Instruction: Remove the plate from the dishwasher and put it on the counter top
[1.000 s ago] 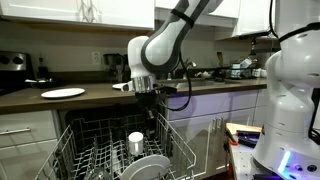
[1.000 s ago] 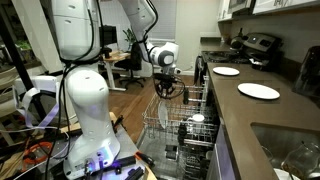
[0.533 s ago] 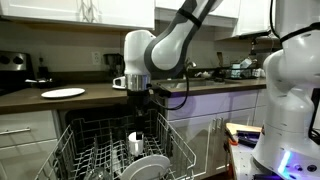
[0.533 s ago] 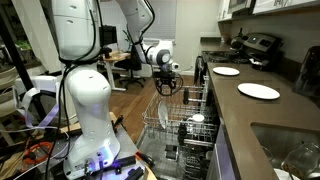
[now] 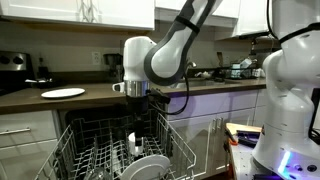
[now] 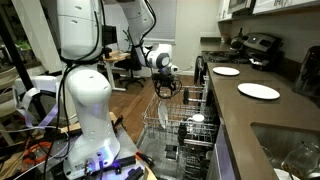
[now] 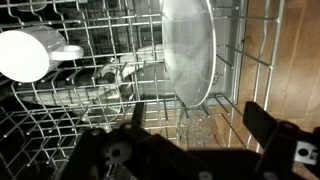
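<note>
Wrist view: with your gripper (image 7: pixel 195 120) wide open and empty, lower it squarely so the upright plate (image 7: pixel 188 52) ahead enters its jaws.

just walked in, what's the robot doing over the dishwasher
The robot arm hangs over the open dishwasher with its claw open and empty, pointing down into the rack. The plate stands on edge among the tines, not yet gripped, with a white cup off to one side. It has yet to go to the counter top.
</note>
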{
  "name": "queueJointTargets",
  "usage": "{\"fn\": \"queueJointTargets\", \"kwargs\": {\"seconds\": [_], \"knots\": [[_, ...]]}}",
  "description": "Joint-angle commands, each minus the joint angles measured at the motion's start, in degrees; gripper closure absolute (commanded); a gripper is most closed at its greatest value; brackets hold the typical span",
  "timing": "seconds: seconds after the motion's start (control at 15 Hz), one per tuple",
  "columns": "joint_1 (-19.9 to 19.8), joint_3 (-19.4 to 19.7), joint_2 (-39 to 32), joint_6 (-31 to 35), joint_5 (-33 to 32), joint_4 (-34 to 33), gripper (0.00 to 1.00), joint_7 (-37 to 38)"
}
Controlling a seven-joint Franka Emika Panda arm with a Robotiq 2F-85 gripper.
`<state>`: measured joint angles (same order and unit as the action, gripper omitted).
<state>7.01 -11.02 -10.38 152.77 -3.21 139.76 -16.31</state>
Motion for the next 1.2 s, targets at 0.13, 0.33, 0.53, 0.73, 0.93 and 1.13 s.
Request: {"fn": "queueJointTargets", "kwargs": {"seconds": [0.13,0.33,0.53,0.73,0.93,1.13], "knots": [[0.6,0.7,-1.4,0.2,-1.4,-0.6,0.00,1.8],[0.1,0.1,-2.4,0.6,0.1,-0.9,0.00,0.3],[-0.2,-0.6,-3.7,0.6,1.1,-1.4,0.00,-1.1],[-0.8,-1.5,-5.0,-0.3,2.8,-2.0,0.00,-2.4],[-1.3,-2.4,-6.5,0.1,4.1,-2.5,0.00,-3.2],[-1.8,-3.4,-8.1,-0.2,5.6,-3.1,0.00,-4.2]]}}
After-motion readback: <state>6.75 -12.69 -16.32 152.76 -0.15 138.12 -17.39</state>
